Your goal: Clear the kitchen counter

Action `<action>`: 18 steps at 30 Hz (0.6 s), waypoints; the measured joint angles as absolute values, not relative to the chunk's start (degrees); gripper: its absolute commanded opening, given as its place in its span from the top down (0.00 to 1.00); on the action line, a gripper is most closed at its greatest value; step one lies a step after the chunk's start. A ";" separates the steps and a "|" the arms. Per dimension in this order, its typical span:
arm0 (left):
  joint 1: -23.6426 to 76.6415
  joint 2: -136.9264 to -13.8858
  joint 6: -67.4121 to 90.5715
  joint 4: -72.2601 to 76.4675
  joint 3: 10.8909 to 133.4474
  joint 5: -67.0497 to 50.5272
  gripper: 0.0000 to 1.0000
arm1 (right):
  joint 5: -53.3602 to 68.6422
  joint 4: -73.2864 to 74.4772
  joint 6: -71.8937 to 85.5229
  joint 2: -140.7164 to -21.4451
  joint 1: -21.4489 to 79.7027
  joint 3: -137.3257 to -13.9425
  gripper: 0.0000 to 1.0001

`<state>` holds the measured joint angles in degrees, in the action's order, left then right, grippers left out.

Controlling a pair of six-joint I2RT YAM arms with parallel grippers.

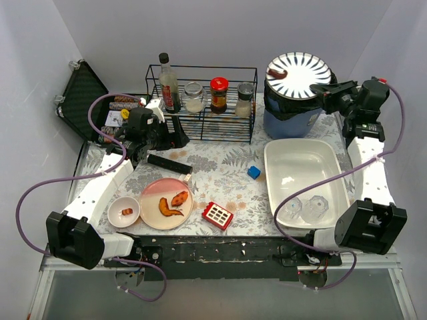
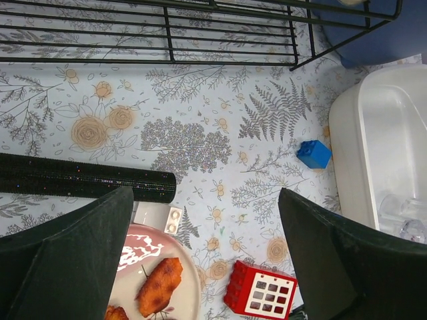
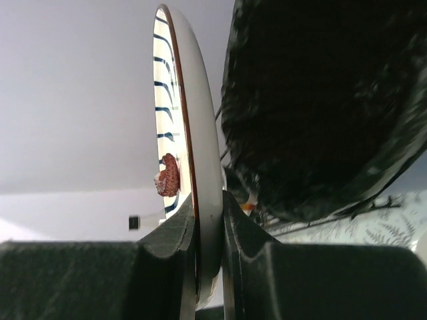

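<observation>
Kitchen counter (image 1: 227, 170) is spread flat under both arms and fills the table between the white walls. Left gripper (image 2: 205, 200) is hung above its left-middle part, fingers (image 2: 73, 253) spread wide, nothing between them, counter seen below through the gap. Right gripper (image 3: 208, 220) is raised over the far right corner, off the surface, fingers pinched on the rim of a striped plate (image 3: 203, 133). The plate is held on edge in the wrist view, above a blue bin (image 1: 293, 120) lined with a black bag; a brown food scrap (image 3: 168, 177) is seen on its face.

Counter surface: white-grey fern and flower print, brownish printed flowers near the middle.

On it, by size: white tub (image 1: 303, 163) at right with clear glasses inside; black wire rack (image 1: 200, 130) at the back with bottles and jars; pink plate (image 1: 152, 201) with orange food bits; small white bowl (image 1: 120, 203); black tube (image 1: 169, 163); red block (image 1: 217, 215); blue block (image 1: 253, 172).
</observation>
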<state>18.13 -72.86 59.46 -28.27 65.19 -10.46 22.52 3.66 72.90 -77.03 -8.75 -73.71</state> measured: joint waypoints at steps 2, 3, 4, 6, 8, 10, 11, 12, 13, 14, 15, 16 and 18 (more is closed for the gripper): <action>18.13 -72.86 59.48 -28.27 65.08 -10.72 0.09 | 21.54 4.69 71.68 -78.24 -10.70 -75.31 0.99; 18.13 -72.86 59.48 -28.25 65.06 -10.81 0.08 | 20.95 5.54 70.87 -78.94 -11.44 -76.47 0.99; 18.13 -72.86 59.53 -28.23 65.06 -10.94 0.08 | 20.25 6.55 69.84 -79.72 -11.99 -77.95 0.99; 18.13 -72.86 59.61 -28.23 65.06 -11.03 0.08 | 18.96 7.92 67.16 -81.45 -12.51 -81.17 0.99; 18.13 -72.86 59.64 -28.23 65.01 -11.18 0.08 | 17.80 9.58 64.14 -82.98 -12.58 -84.51 0.99; 18.13 -72.86 59.66 -28.23 64.97 -11.25 0.08 | 16.69 10.70 61.04 -83.96 -12.58 -86.87 0.99; 18.13 -72.86 59.66 -28.23 64.95 -11.31 0.08 | 15.81 11.09 59.09 -84.29 -12.58 -87.79 0.99; 18.13 -72.86 59.66 -28.23 64.95 -11.38 0.08 | 14.81 11.73 57.06 -84.51 -12.47 -88.55 0.99; 18.13 -72.86 59.64 -28.23 64.95 -11.40 0.08 | 13.72 12.49 55.05 -84.60 -12.34 -89.19 0.99; 18.15 -72.86 59.64 -28.23 64.95 -11.42 0.08 | 12.62 13.39 53.08 -84.60 -12.27 -89.71 0.99; 18.13 -72.86 59.64 -28.25 64.95 -11.44 0.08 | 11.57 14.17 51.16 -84.60 -12.25 -90.11 0.99; 18.13 -72.86 59.64 -28.25 64.95 -11.46 0.08 | 10.33 15.03 49.28 -84.60 -12.25 -90.50 0.99; 18.13 -72.86 59.61 -28.23 64.95 -11.55 0.08 | 8.12 16.29 46.13 -84.62 -12.27 -91.09 0.99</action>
<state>18.13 -72.86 59.61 -28.23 64.95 -11.55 8.12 16.29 46.13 -84.62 -12.27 -91.09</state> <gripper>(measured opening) 0.918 0.207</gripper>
